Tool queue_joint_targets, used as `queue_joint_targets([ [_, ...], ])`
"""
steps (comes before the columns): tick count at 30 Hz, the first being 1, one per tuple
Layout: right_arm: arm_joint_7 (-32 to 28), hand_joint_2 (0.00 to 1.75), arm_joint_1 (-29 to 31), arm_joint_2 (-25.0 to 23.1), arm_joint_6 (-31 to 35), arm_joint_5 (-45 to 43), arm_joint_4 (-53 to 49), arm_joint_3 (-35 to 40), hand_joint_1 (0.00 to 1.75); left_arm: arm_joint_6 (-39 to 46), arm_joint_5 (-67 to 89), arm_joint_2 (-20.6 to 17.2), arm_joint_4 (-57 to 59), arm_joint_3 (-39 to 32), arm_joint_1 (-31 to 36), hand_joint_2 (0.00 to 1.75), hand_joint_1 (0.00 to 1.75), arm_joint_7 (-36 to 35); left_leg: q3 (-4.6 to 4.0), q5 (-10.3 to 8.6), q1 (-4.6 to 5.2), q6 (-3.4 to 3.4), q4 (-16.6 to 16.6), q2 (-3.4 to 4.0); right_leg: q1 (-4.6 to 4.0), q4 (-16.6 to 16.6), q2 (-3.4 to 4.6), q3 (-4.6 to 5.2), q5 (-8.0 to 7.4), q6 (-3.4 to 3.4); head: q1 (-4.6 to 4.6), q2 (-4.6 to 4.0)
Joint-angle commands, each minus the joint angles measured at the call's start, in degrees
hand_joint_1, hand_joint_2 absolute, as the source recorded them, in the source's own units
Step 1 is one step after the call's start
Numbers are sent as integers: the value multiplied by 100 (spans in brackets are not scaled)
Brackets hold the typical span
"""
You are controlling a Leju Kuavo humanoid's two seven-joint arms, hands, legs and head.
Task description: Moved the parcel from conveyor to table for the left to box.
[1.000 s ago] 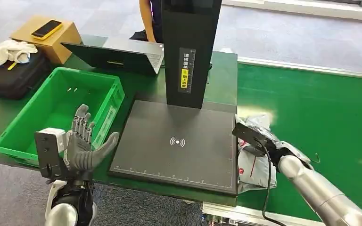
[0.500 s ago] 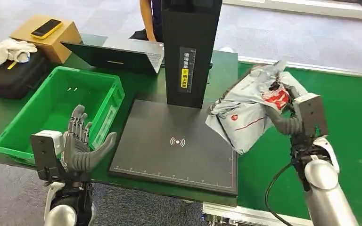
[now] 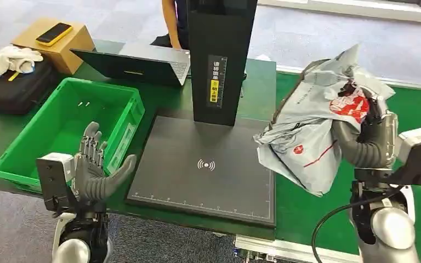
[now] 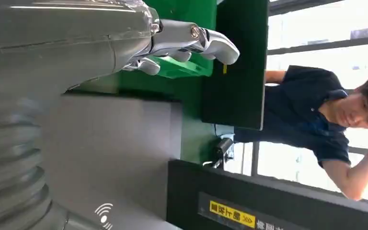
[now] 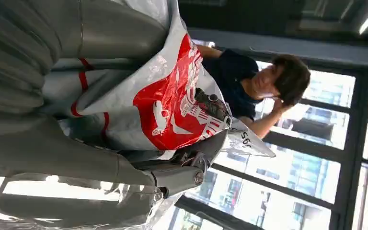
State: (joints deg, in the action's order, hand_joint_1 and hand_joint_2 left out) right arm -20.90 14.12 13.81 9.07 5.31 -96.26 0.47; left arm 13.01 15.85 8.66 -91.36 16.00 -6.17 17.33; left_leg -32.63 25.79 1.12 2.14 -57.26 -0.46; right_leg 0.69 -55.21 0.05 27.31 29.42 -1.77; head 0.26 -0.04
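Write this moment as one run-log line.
right hand: holds parcel lifted beside scanner pad | left hand: open, near green bin | parcel: not yet on table

Grey parcel [image 3: 307,139] with red printed patches and a red stripe; bright green crate [image 3: 66,129]; darker green conveyor [image 3: 400,109]; black scanner plate [image 3: 208,170] bearing a white signal mark; yellow label on the black column [image 3: 219,60].
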Motion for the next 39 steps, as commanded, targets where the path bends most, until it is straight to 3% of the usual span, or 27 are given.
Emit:
queue_joint_targets([
  [1, 240, 175, 500, -439, -186, 190, 1191, 1443, 175, -37, -29, -96, 428, 15, 288, 175, 0, 1, 21, -1, -5, -19, 14, 27, -4, 9, 25, -11, -7, 9, 0, 2],
  [5, 516, 175, 1188, -665, -259, 435, 2383, 2011, 175, -22, -58, -85, 469, 74, 345, 175, 0, -3, 30, -2, -6, -31, 22, 53, -4, 10, 49, -11, -13, 13, 0, 0],
  [9, 518, 175, 1241, -642, -238, 394, 2536, 2087, 175, -14, -69, -94, 488, 100, 368, 175, 0, -10, 20, -5, -5, -23, 12, 31, -2, 1, 28, -8, -8, 9, 0, 0],
  [13, 742, 175, 1579, -778, -225, 611, 3637, 2498, 175, -14, -136, -150, 602, 204, 449, 175, 0, -37, 21, -4, -4, -20, 12, 24, -1, 4, 21, -13, -6, 8, 0, 2],
  [19, 735, 175, 2163, -1044, 41, 639, 4857, 2555, 175, 26, -197, -202, 587, 281, 359, 175, 0, -13, 26, -8, -4, -34, 21, 38, 1, 6, 35, -11, -10, 15, 0, 0],
  [24, 626, 175, 2561, -1250, -163, 468, 5721, 2626, 175, 16, -294, -226, 812, 406, 527, 175, 0, 30, 16, -8, 0, -25, 12, 27, 3, -3, 25, -4, -6, 11, 0, 0],
  [25, 640, 175, 2562, -1272, -194, 480, 5758, 2661, 98, 15, -294, -226, 822, 415, 541, 175, 0, 29, 21, -10, -2, -32, 18, 31, 2, 2, 27, -7, -9, 14, 0, 0],
  [26, 636, 175, 2599, -1291, -252, 497, 5825, 2731, 0, 24, -312, -237, 840, 435, 563, 175, 0, 35, 16, -8, -2, -25, 13, 20, 1, -1, 18, -6, -5, 11, 0, 2],
  [31, 455, 175, 2744, -1363, -355, 212, 5628, 2613, 0, 97, -366, -228, 813, 400, 663, 175, 0, 0, 13, -8, -1, -29, 12, 21, 2, -5, 17, -2, -3, 12, 0, 0],
  [36, 302, 175, 2232, -955, -674, -534, 3986, 2347, 0, 168, -409, -270, 870, 354, 635, 175, 0, 15, 4, -9, -1, -22, 7, 4, 2, -6, 1, 1, -1, 9, 0, 0],
  [39, 110, 175, 1539, -786, -755, -730, 2569, 2146, 0, 225, -422, -280, 801, 310, 518, 175, 0, 88, 9, -9, -3, -28, 12, -6, 1, 3, -9, -7, 2, 11, -2, 2],
])
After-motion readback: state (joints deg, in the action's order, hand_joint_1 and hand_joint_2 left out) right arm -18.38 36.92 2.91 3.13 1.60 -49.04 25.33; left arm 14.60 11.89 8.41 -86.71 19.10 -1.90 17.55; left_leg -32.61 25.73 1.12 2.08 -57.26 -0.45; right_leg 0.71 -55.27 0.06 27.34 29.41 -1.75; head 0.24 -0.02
